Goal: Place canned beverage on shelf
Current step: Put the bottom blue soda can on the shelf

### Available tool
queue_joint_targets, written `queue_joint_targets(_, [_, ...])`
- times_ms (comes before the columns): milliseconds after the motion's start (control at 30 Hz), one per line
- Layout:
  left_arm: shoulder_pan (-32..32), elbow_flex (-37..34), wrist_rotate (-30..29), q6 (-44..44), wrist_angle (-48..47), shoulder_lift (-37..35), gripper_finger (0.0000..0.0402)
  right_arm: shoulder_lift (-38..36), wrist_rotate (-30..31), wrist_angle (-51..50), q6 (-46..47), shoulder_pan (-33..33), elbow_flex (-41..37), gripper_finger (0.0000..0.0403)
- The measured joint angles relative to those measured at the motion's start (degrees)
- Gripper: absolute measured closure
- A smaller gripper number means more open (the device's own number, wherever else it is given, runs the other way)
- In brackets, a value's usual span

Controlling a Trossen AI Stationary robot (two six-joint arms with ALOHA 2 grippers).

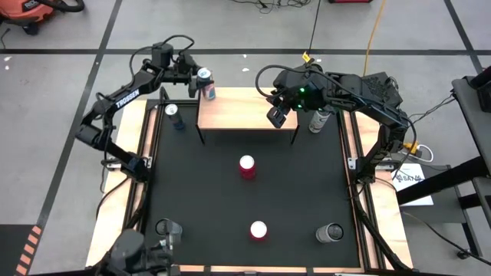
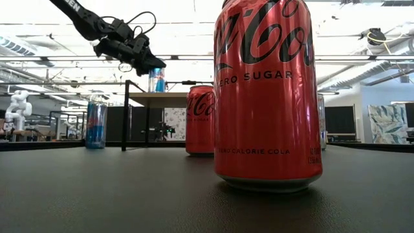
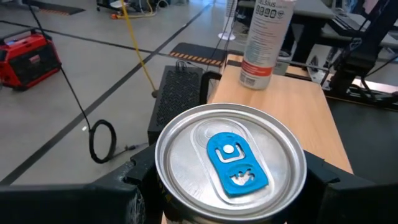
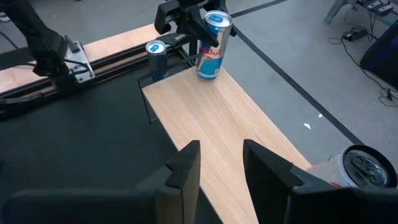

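The left gripper (image 1: 201, 75) is up at the left end of the shelf (image 1: 245, 115), its fingers (image 3: 134, 186) clamped on either side of the blue-and-silver can (image 1: 205, 84) — from the left wrist view the silver lid with its blue tab fills the frame, a dark finger pressed against each flank. In the right wrist view the can stands upright with its base on the light wood at the shelf's far left corner, the gripper around its top. The right gripper (image 1: 276, 115) hangs over the right half of the shelf, fingers (image 4: 186, 168) parted by a narrow gap and holding nothing — bare wood shows between them. Just off the shelf's right end a tall white can (image 1: 320, 119) stands on the surface (image 1: 299, 192). A second blue can (image 1: 175, 115) stands on the black surface just left of the shelf's front leg. Down the middle, two red cola cans (image 1: 247, 166) stand one behind the other, well apart, the nearer one looming large in the low view. A grey can (image 1: 331, 233) sits at the near right, a dark can (image 1: 166, 228) at the near left.
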Motion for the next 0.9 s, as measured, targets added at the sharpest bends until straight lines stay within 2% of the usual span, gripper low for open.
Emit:
queue_joint_targets(100, [0.56,0.29,1.9,0.02,-0.06,0.73,0.0173,0.0,0.0,-0.02,0.01,0.01,0.0,0.0296])
queue_joint_targets(700, [0.66,0.35,1.87,1.51,0.53,1.61,0.0173,0.0,0.02,0.0,-1.04,0.01,0.0,0.0296])
queue_joint_targets(900, [-0.09,0.35,-1.02,1.51,0.68,1.58,0.0171,0.0,0.02,0.0,-1.04,0.0,0.0,0.0296])
